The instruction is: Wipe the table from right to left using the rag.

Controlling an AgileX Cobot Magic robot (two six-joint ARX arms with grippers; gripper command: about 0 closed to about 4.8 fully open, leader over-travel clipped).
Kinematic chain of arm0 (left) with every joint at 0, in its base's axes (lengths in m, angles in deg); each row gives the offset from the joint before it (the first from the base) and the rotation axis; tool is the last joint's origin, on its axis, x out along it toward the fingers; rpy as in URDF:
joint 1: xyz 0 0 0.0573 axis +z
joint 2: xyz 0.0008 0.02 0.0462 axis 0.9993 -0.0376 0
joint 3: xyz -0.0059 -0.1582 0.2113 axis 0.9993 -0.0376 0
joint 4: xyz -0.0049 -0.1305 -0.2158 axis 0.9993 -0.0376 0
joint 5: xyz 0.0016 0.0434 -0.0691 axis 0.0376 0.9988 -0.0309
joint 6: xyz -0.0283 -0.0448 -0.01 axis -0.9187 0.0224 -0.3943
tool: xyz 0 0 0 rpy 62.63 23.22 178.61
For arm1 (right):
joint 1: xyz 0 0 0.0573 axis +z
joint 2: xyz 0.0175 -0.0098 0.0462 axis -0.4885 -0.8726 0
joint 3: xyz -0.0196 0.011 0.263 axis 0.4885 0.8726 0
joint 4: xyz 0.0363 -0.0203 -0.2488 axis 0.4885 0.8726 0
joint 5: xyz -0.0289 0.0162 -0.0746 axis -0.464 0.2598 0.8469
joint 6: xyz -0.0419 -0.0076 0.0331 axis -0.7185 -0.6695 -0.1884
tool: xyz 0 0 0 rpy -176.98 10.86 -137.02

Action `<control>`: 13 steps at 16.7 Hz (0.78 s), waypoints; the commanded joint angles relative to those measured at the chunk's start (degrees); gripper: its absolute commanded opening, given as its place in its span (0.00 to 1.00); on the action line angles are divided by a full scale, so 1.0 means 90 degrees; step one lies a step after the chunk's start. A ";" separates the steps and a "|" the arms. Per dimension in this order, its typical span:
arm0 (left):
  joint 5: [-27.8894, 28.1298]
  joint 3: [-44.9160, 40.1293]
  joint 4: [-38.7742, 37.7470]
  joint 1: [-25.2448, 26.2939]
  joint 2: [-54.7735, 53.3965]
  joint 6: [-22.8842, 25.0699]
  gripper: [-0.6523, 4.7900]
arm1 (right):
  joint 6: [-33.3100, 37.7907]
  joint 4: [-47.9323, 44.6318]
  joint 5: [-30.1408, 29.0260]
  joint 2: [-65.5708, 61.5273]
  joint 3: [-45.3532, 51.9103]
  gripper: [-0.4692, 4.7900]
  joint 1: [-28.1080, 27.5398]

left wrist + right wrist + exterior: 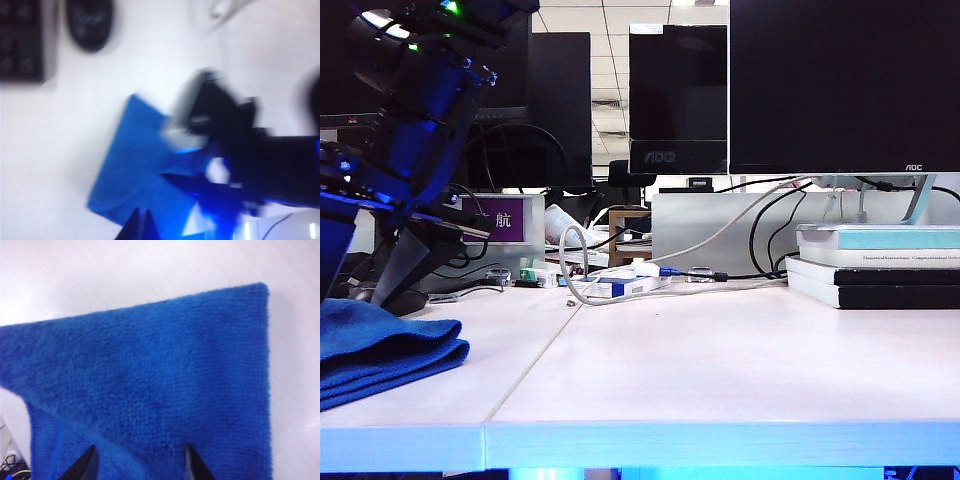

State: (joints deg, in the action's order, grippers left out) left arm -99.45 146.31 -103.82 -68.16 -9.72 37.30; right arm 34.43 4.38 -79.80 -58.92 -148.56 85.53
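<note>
place: office | evidence: monitors, keyboard, mouse, cables, stacked books

A folded blue rag lies at the white table's left edge beneath a black robot arm; books sit stacked at right.

Low exterior, overhead wrists; shared rag
</note>
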 commanded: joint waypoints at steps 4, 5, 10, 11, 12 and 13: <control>-0.0891 -0.1037 0.0690 0.0024 -0.0503 0.0304 0.11 | -0.0002 0.0007 -0.0012 0.0073 -0.0019 0.52 0.0015; -0.1083 -0.1214 0.0874 0.0027 -0.0612 0.0306 0.11 | -0.0002 0.0010 -0.0012 0.0073 -0.0019 0.52 0.0015; -0.1115 -0.1428 0.0998 0.0027 -0.1168 0.0614 0.11 | -0.0007 0.0039 -0.0012 0.0073 -0.0019 0.52 0.0017; -0.1112 -0.1426 0.1022 0.0024 -0.1307 0.0624 0.11 | -0.0080 0.0053 -0.0015 0.0073 -0.0019 0.52 0.0017; -0.1115 -0.1428 0.1030 0.0024 -0.1406 0.0729 0.11 | -0.0172 0.0070 -0.0012 0.0073 -0.0019 0.52 0.0017; -0.1115 -0.1428 0.1032 0.0024 -0.1530 0.0889 0.11 | -0.0172 0.0083 -0.0012 0.0073 -0.0019 0.52 0.0017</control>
State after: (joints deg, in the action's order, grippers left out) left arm -108.83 133.39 -94.80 -67.95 -22.92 43.27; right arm 33.51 5.02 -79.80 -58.92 -148.56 85.51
